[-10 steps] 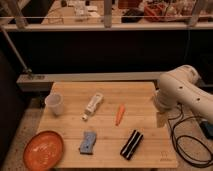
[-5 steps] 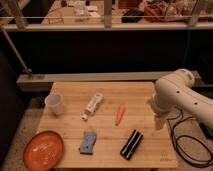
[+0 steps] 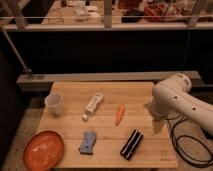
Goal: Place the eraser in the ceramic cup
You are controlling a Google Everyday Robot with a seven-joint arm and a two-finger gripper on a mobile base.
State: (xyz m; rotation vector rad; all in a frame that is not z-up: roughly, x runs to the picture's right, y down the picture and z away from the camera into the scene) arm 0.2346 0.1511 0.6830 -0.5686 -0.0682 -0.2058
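The eraser point(image 3: 131, 144), a black oblong block with a pale stripe, lies on the wooden table point(image 3: 150, 156) near its front edge, right of centre. The ceramic cup point(image 3: 54, 104), small, white and without a handle, stands upright at the table's left side. My gripper point(image 3: 157, 124) hangs from the white arm over the table's right edge, above and to the right of the eraser and far from the cup. It is open and holds nothing.
An orange carrot point(image 3: 119, 114) lies mid-table and a white tube point(image 3: 93, 105) lies left of it. A blue-grey sponge block point(image 3: 88, 142) sits left of the eraser. An orange plate point(image 3: 44, 150) fills the front left corner. Black cables point(image 3: 189, 146) trail right of the table.
The arm has moved slightly across and down, keeping the gripper over the table's right edge. The objects on the table have not moved.
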